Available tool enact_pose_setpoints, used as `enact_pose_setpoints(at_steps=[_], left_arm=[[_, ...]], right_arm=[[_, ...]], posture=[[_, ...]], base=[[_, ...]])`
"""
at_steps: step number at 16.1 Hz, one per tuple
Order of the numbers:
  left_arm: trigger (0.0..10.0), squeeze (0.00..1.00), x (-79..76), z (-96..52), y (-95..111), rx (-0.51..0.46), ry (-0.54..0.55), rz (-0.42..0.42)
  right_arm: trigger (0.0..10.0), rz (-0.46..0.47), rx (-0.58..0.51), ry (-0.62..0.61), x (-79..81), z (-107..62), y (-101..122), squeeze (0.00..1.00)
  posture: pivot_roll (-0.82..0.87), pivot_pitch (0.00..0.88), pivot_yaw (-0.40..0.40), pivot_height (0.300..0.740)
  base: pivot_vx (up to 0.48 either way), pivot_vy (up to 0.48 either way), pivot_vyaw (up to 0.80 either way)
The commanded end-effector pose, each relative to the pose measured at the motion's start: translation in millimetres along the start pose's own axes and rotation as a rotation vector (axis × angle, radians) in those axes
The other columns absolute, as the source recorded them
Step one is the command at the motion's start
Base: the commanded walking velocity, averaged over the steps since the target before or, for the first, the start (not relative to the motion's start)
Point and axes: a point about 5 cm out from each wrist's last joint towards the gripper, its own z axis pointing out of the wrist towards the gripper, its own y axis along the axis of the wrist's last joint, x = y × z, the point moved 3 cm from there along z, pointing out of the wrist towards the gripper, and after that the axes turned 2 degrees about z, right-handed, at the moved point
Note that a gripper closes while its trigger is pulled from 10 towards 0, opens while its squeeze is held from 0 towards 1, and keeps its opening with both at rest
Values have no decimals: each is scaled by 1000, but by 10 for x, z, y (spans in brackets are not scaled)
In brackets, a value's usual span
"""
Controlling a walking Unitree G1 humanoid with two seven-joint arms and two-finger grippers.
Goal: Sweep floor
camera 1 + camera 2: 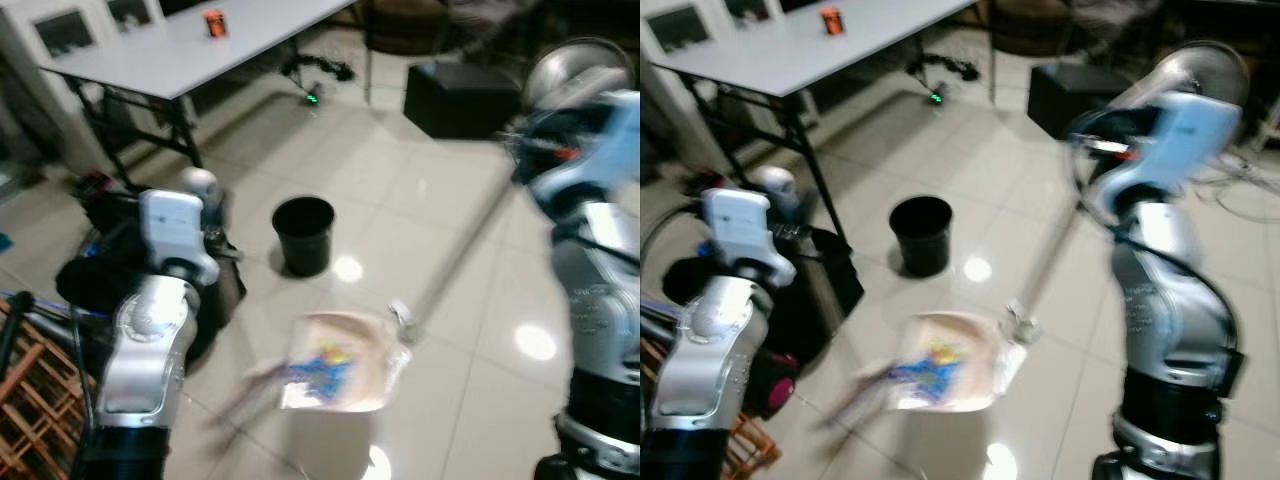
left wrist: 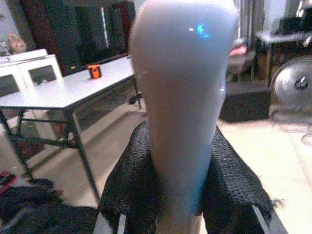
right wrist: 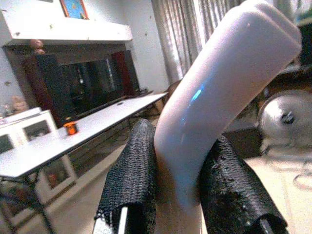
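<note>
A pale dustpan [image 1: 345,362] is held tilted above the tiled floor with colourful scraps [image 1: 322,366] in it. Its long handle [image 1: 470,245] slants up to my right arm [image 1: 1160,160]. My right gripper [image 3: 179,163] is shut on the curved white handle top [image 3: 219,83], black fingers [image 3: 130,178] pressed on both sides. My left gripper [image 2: 181,151] is shut on a straight white broom handle [image 2: 183,87], whose rounded top [image 1: 200,183] rises above my left wrist [image 1: 172,232]. The broom head [image 1: 245,388] is a blur at the dustpan's left edge.
A black bin [image 1: 303,233] stands just beyond the dustpan. A white table [image 1: 190,50] with an orange object [image 1: 214,22] is at the far left. Black bags [image 1: 95,270] and a wooden rack [image 1: 35,385] crowd the left. A black box [image 1: 455,100] and a fan [image 1: 580,68] are at the far right.
</note>
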Motion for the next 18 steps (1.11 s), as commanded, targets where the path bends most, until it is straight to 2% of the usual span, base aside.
enact_pose_setpoints(at_steps=[1,10,16,18], left_arm=[[10000,0,137,-3,124,-47,33,45],[10000,0,280,-47,55,-26,60,94],[10000,0,295,-86,24,-21,66,92],[10000,0,326,-100,3,-13,70,100]], right_arm=[[10000,40,-56,54,158,18,123,0],[10000,58,-66,85,170,35,169,0],[10000,105,-71,81,177,44,185,0],[10000,129,-87,80,174,59,212,0]], posture=[[10,0,39,740],[10,0,32,740],[12,0,28,740],[11,0,27,740]], base=[[480,0,0],[480,0,0],[480,0,800],[480,0,0]])
